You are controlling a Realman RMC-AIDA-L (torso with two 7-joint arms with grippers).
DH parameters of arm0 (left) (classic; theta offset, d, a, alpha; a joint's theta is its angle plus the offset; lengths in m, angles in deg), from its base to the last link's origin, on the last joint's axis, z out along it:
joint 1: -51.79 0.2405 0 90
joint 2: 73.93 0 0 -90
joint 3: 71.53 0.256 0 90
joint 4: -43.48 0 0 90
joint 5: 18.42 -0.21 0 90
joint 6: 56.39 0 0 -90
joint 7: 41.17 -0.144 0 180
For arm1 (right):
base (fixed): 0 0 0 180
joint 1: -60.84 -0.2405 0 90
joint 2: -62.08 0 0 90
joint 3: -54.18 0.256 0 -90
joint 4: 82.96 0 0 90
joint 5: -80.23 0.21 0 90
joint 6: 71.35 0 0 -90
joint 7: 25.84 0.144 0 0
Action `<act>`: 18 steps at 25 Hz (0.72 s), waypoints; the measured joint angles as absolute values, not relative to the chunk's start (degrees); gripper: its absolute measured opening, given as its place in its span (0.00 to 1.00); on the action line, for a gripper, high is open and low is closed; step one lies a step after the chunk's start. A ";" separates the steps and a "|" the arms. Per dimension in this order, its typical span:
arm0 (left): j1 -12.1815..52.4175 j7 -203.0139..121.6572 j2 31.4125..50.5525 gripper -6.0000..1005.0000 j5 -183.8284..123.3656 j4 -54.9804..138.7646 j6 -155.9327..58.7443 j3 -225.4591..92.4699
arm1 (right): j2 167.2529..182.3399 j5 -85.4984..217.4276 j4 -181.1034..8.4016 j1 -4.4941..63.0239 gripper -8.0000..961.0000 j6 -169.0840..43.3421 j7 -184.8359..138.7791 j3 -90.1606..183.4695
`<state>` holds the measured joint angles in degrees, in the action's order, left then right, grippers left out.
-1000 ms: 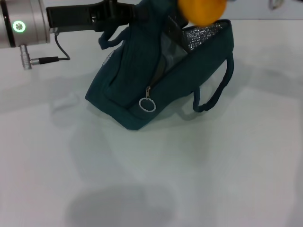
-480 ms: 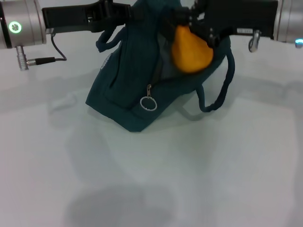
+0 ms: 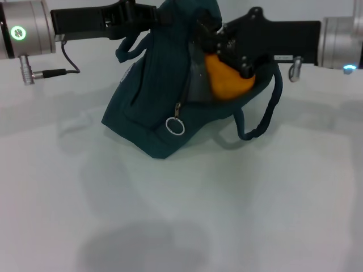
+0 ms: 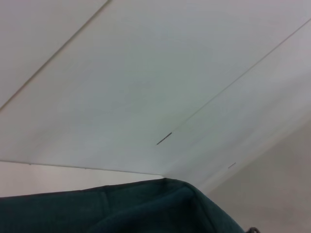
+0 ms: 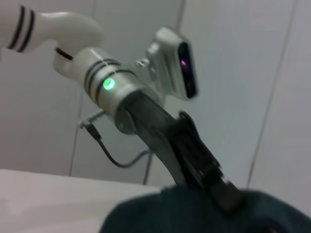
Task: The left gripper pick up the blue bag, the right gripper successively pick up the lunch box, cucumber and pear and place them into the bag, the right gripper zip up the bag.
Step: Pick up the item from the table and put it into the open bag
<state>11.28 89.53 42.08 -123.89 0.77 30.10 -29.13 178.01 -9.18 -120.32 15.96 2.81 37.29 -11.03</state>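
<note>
table [image 3: 170,215]: we're seeing it sitting bare and white up front
blue bag [image 3: 156,96]: it's leaning on the table, mouth tilting up toward the right
pear [image 3: 227,82]: we're watching it sitting in the mouth
right gripper [image 3: 224,51]: fingers pinching the pear
left gripper [image 3: 153,14]: it's clamping the bag's top edge

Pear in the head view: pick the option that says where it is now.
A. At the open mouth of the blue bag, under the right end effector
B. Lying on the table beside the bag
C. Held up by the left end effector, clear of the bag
A: the pear sits in the blue bag's opening, directly beneath the right end effector, while the left end effector holds the bag's top.
</note>
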 joint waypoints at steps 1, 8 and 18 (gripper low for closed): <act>11.28 89.55 42.08 0.07 -123.88 0.77 30.10 -29.11 | 178.10 -8.50 -120.32 15.79 0.05 2.93 36.86 -11.39; 11.27 89.60 42.23 0.07 -123.79 0.77 30.09 -29.11 | 178.06 -5.20 -118.82 14.73 0.05 2.22 35.22 -15.22; 11.76 89.61 42.10 0.07 -123.78 0.77 30.10 -29.17 | 177.47 -5.81 -117.00 15.87 0.05 -5.12 35.09 -19.11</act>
<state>11.76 89.61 42.10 -123.78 0.77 30.10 -29.17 177.47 -5.81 -117.00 15.87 -5.12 35.09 -19.11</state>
